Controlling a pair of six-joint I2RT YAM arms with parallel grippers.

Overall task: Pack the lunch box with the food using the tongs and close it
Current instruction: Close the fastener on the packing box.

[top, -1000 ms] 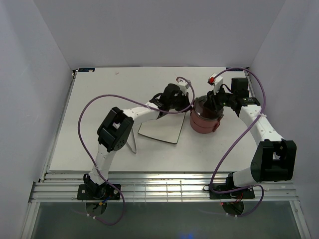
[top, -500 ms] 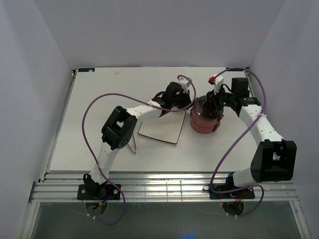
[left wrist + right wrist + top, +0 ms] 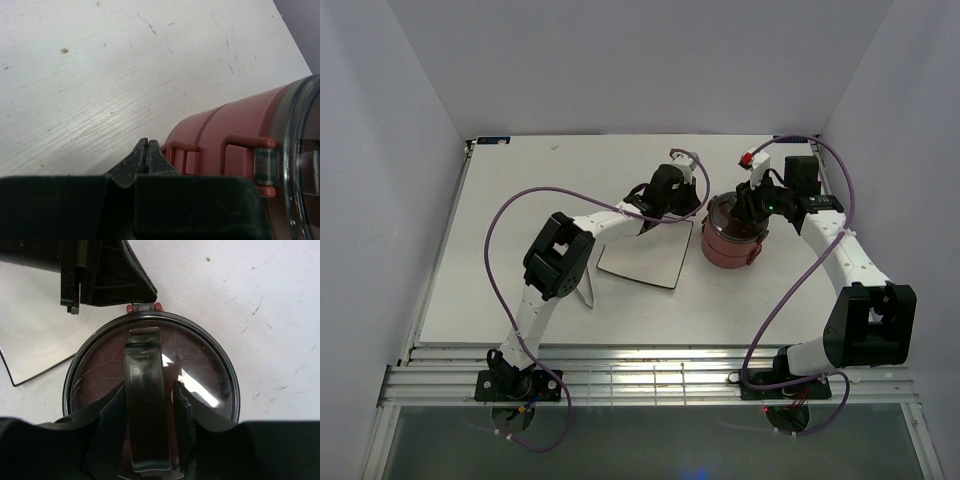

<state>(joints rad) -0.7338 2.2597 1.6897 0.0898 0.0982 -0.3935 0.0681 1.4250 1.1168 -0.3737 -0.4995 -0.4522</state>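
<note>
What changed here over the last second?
The left arm swung its elbow rightward, easing the shut left gripper slightly away from the lunch box. The right gripper stayed over the lid's handle, straddling it. Lunch box, square plate and tongs did not move.

Lab booth: plain white walls (image 3: 620,60)

The table (image 3: 100,75) looks like white-painted wood, matt, its grain showing, scratched and speckled; the lunch box (image 3: 225,130) has walls of dusty-red plastic, smooth with a satin sheen; its top lid (image 3: 200,365) is glossy, dark and see-through, throwing bright glare; the handle (image 3: 145,355) across it is shiny dark plastic; the left gripper (image 3: 146,150) is matt black plastic, scuffed at the tips; the right gripper (image 3: 147,405) likewise, rough-edged; the square plate (image 3: 645,258) is smooth and white.
</note>
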